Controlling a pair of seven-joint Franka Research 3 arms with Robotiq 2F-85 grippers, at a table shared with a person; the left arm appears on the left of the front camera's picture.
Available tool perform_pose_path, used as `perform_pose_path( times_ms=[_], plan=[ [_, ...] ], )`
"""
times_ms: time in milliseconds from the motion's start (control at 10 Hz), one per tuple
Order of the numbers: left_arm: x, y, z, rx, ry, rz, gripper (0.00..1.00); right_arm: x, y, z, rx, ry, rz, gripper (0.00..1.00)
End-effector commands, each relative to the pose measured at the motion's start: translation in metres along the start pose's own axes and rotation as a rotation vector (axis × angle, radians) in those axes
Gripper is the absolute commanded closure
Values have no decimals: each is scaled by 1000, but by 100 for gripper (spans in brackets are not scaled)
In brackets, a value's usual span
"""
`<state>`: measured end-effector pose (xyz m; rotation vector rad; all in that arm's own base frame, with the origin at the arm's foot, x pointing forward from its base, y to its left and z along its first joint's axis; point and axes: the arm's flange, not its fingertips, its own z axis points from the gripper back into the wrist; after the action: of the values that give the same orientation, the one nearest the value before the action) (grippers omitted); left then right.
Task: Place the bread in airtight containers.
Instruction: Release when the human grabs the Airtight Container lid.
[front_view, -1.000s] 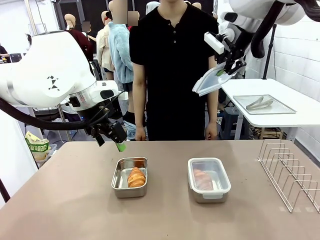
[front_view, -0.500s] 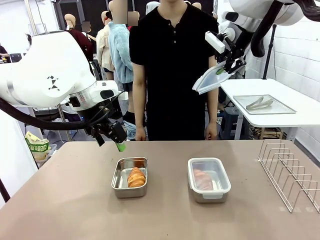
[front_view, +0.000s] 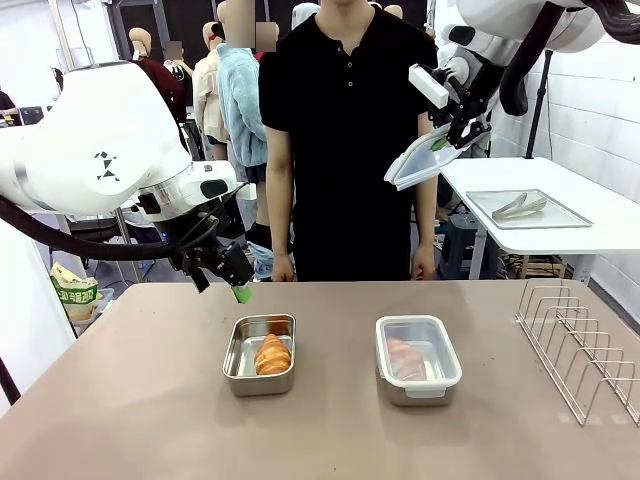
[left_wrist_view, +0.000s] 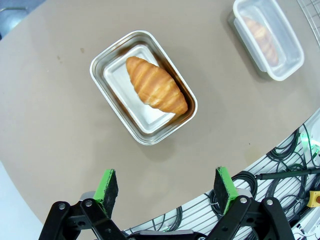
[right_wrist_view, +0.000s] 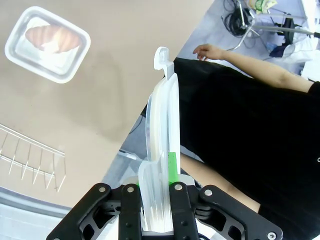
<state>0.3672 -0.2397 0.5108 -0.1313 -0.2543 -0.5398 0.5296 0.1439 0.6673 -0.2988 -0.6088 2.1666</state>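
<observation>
The right gripper (front_view: 440, 146) gripped a lid (front_view: 420, 163) aloft, while the left gripper (left_wrist_view: 167, 186) hung open above the uncovered tin (left_wrist_view: 143, 95) holding a croissant (left_wrist_view: 155, 85).

wire rack (front_view: 580, 345), metal tray (front_view: 528, 210) holding tongs (front_view: 518, 206), person (front_view: 348, 130)

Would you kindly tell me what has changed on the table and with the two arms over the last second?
Almost nothing. The right claw, shut on the lid, shifted very slightly high above the table. The left claw stays open above the open tin with its croissant; the lidded tin and the person have not moved.
</observation>
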Motion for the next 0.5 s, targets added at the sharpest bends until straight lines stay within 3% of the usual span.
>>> perform_pose_path(
  times_ms=[0,400],
  plan=[
    [0,1,0,-2,-2,1,0,0,1,-1,1,-7,-5,100],
    [0,1,0,-2,-2,1,0,0,1,-1,1,-7,-5,100]
  ],
)
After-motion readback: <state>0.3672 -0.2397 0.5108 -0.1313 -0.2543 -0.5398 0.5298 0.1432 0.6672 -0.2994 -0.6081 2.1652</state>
